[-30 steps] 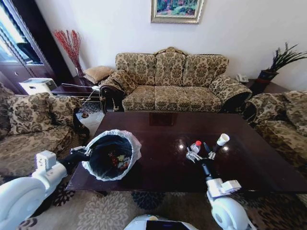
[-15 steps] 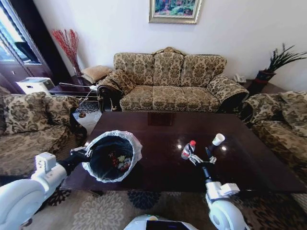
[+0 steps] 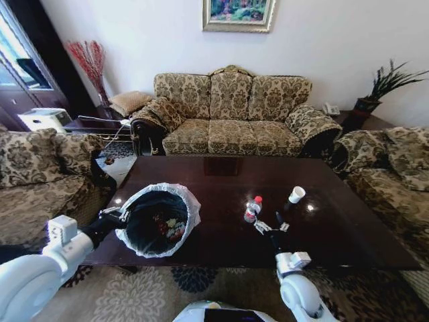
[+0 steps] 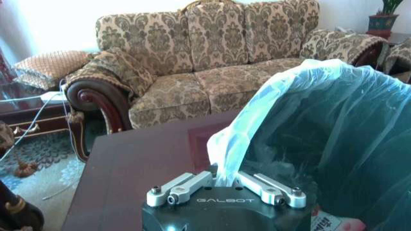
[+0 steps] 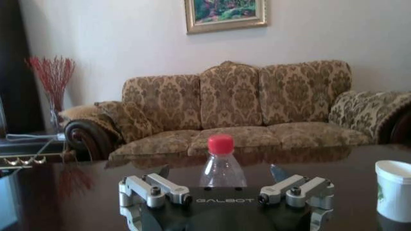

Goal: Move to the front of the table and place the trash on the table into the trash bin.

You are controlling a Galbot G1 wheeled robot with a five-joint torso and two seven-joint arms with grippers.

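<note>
A clear bottle with a red cap stands upright on the dark glossy table, with a white paper cup a little to its right. My right gripper is open just on the near side of the bottle. In the right wrist view the bottle stands a short way beyond the spread fingers, and the cup is off to one side. My left gripper holds the black trash bin by its white bag liner, fingers shut on the ruffled plastic. Several scraps lie inside the bin.
A patterned sofa runs along the far side of the table, with armchairs at the left and right. Small side tables sit in the back corners. Patterned carpet lies under the table's near edge.
The whole head view has shifted as the camera moved. My right gripper has come round from beside the bottle to sit just on the near side of it. The left gripper still holds the bin.
</note>
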